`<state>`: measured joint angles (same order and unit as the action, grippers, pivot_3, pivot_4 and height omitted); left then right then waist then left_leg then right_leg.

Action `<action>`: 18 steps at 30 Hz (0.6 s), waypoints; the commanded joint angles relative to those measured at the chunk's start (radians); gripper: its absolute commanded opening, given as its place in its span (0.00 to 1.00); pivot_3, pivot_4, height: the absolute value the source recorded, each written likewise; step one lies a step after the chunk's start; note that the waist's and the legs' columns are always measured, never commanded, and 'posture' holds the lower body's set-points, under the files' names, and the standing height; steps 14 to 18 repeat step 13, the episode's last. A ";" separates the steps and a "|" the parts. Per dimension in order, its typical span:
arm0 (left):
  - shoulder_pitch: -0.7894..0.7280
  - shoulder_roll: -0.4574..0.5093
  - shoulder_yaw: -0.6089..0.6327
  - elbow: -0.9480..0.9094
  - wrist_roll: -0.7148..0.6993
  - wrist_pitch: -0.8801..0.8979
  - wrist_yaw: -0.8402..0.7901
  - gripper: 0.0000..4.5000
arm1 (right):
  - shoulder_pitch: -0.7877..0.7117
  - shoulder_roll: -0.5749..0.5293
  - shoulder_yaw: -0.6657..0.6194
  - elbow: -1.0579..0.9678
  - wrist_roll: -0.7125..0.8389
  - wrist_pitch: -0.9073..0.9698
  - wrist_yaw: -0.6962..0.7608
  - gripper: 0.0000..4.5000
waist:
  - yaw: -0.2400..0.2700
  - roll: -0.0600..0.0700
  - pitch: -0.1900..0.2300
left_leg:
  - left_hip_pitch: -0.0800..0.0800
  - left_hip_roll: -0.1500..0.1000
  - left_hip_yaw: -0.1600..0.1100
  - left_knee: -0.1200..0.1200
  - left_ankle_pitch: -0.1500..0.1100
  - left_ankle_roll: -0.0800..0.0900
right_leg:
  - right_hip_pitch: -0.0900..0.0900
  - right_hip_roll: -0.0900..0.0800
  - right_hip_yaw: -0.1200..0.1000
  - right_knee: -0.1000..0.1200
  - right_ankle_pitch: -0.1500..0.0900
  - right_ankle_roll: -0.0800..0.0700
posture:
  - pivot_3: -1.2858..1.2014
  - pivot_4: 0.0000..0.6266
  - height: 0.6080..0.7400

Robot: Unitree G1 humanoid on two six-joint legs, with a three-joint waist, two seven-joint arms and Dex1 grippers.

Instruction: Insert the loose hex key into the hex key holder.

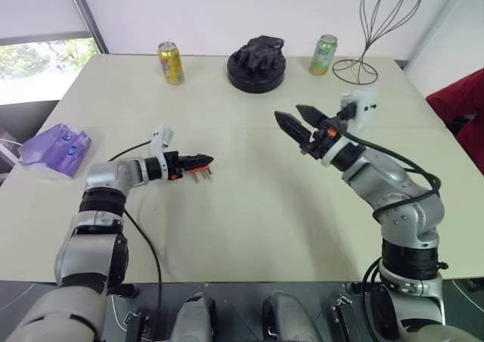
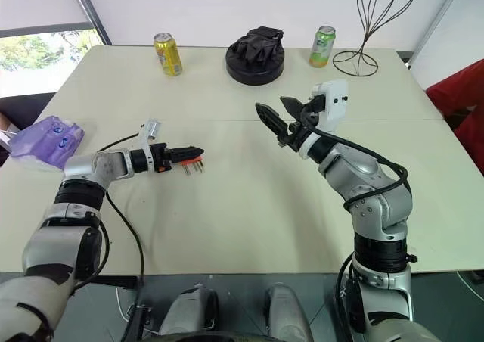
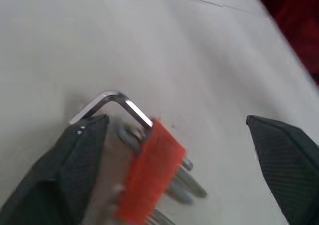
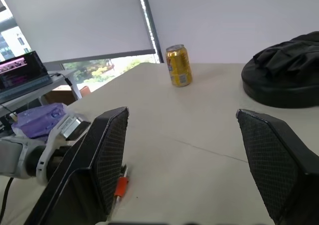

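Red-orange plastic hex key holder [image 3: 149, 172] lies on the cream table [image 1: 249, 206] between the left gripper's [image 1: 198, 160] spread black fingers, short grey keys sticking out one end. Thin L-shaped grey hex key [image 3: 112, 105] sits in the holder's other end, bent part up, touching one fingertip. Left jaws released, nothing held. Right gripper [image 1: 296, 122] hangs raised above mid-table, jaws apart, empty, well apart from the holder.

Both head eyes are looking down over the pale cream table [image 1: 249, 206]; wrist cameras are sitting close, sharing its surface.
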<state>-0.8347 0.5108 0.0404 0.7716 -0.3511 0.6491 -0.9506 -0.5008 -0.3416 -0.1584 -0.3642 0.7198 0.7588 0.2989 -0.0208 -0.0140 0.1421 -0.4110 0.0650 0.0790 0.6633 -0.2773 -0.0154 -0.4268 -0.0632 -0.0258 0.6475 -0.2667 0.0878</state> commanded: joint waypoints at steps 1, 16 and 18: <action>0.068 0.089 -0.030 -0.066 0.108 -0.103 0.049 0.98 | 0.018 -0.007 -0.011 -0.034 0.003 -0.010 0.002 0.80 | -0.005 0.000 0.000 | 0.001 0.000 0.000 0.000 0.000 0.001 | 0.000 0.001 0.002 0.001 -0.001 -0.002 | 0.52 0.24 1.00; 0.340 0.140 0.094 -0.660 0.001 0.017 0.133 0.98 | 0.078 -0.016 0.022 -0.012 -0.022 -0.009 0.020 0.80 | 0.011 0.000 0.000 | 0.001 0.000 0.000 -0.001 0.000 0.001 | -0.001 0.000 0.003 0.000 -0.002 -0.003 | 0.52 0.24 1.00; 0.340 0.140 0.094 -0.660 0.001 0.017 0.133 0.98 | 0.078 -0.016 0.022 -0.012 -0.022 -0.009 0.020 0.80 | 0.011 0.000 0.000 | 0.001 0.000 0.000 -0.001 0.000 0.001 | -0.001 0.000 0.003 0.000 -0.002 -0.003 | 0.52 0.24 1.00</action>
